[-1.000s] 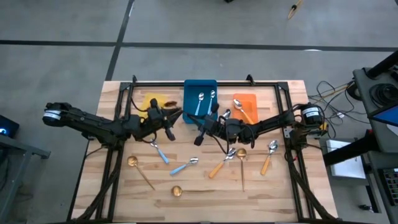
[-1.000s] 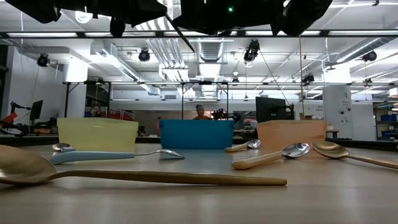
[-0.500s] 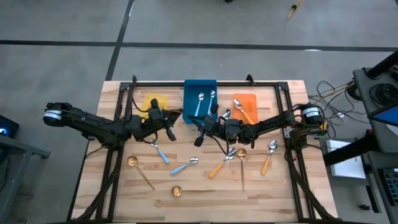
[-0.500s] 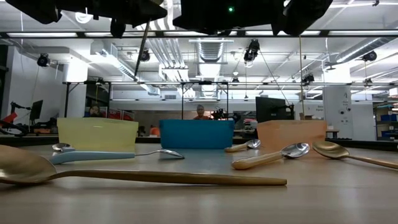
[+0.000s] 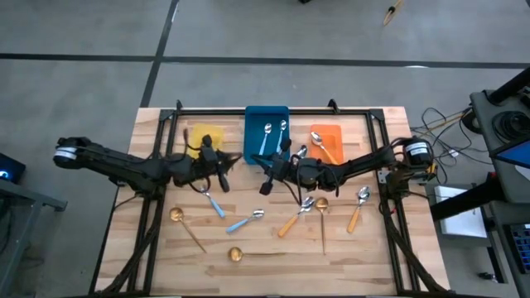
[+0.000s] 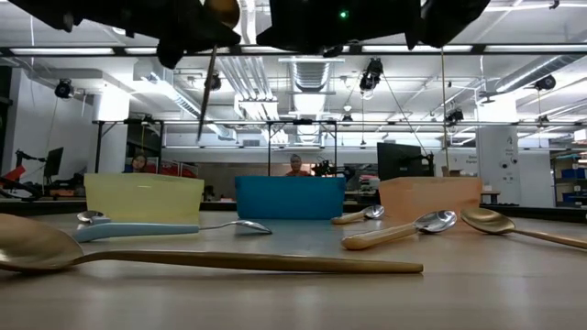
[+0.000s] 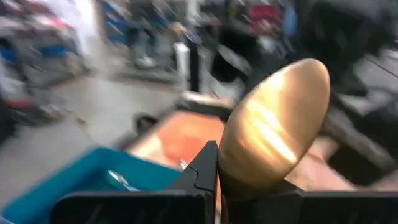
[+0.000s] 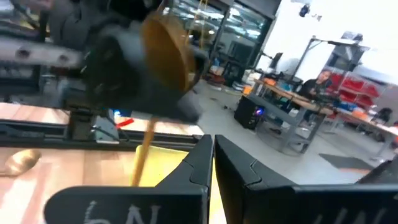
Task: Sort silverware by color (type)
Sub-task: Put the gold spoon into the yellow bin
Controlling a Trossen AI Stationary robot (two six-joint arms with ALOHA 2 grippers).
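Note:
My left gripper (image 5: 225,161) hangs above the table in front of the yellow bin (image 5: 207,135), shut on a gold spoon (image 7: 273,124). My right gripper (image 5: 267,170) faces it from the right at about the same height, shut, with nothing between its fingers (image 8: 213,146). On the table's near half lie two blue-handled spoons (image 5: 214,203) (image 5: 244,221), two orange-handled spoons (image 5: 294,219) (image 5: 358,211) and three gold spoons (image 5: 184,225) (image 5: 257,254) (image 5: 321,217). The blue bin (image 5: 267,112) holds two spoons. The orange bin (image 5: 331,132) holds an orange-handled one. My left gripper pinches the gold spoon between its two fingers just below the bowl, at the neck (image 7: 231,186). The fingers lie about level and point toward the table's right. The bowl (image 8: 168,43) stands above the fingers and the thin handle (image 6: 205,92) hangs down, clear of the table.
A black frame (image 5: 248,110) runs along the table's far edge and down both sides. The three bins stand in a row at the far middle. Cables and a stand (image 5: 464,124) are off the table's right edge. Bare wood shows at the near left corner (image 5: 153,265).
In the low view the gold spoon's handle has swung from slanting toward the right to hanging almost straight down, and the bowl has come into sight above it. My left gripper has tipped and sunk a little with it.

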